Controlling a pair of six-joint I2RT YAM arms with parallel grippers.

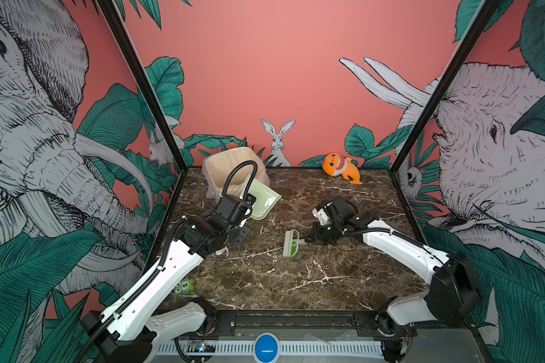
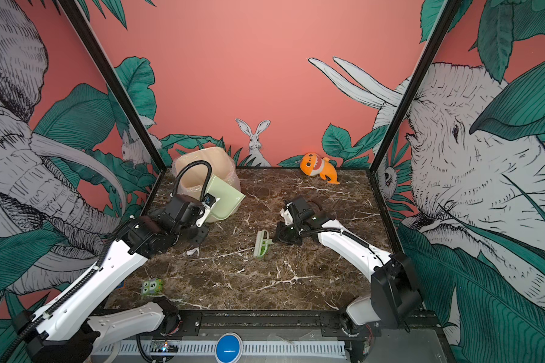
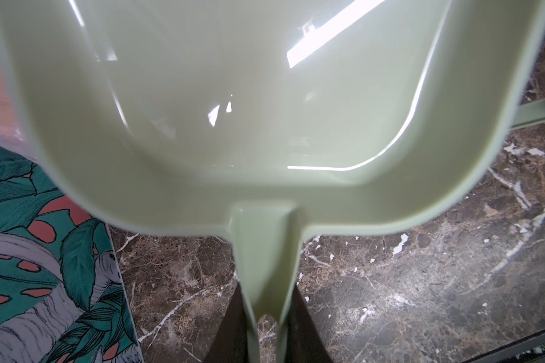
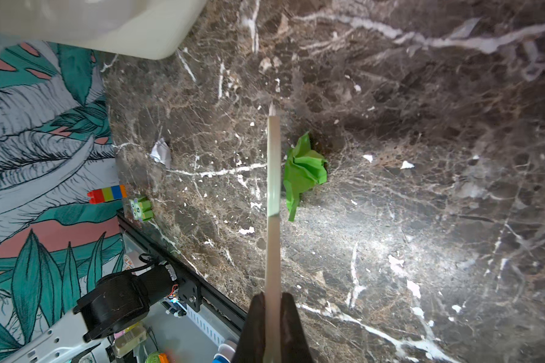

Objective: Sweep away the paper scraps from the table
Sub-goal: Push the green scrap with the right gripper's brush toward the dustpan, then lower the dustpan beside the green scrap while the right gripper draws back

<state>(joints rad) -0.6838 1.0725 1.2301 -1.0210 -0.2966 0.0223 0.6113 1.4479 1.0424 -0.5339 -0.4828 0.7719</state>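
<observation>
Brown marble tabletop [image 1: 296, 283] fills the lower middle of both top views. At its far left the left pincer [image 1: 248, 203] is clenched on the handle of a pale green dustpan [image 1: 265, 201], held tilted just beside a beige bin [image 1: 224, 163]. Near the middle the right pincer [image 1: 309, 239] grasps a small brush [image 1: 291, 242]. A white paper scrap [image 2: 193, 251] lies beside the left arm.

From the left wrist, the dustpan's handle sits between dark fingers [image 3: 224, 333].

From the right wrist, a green paper scrap [image 4: 304, 169] lies just beside the brush, and the white paper scrap is well apart from it.
</observation>
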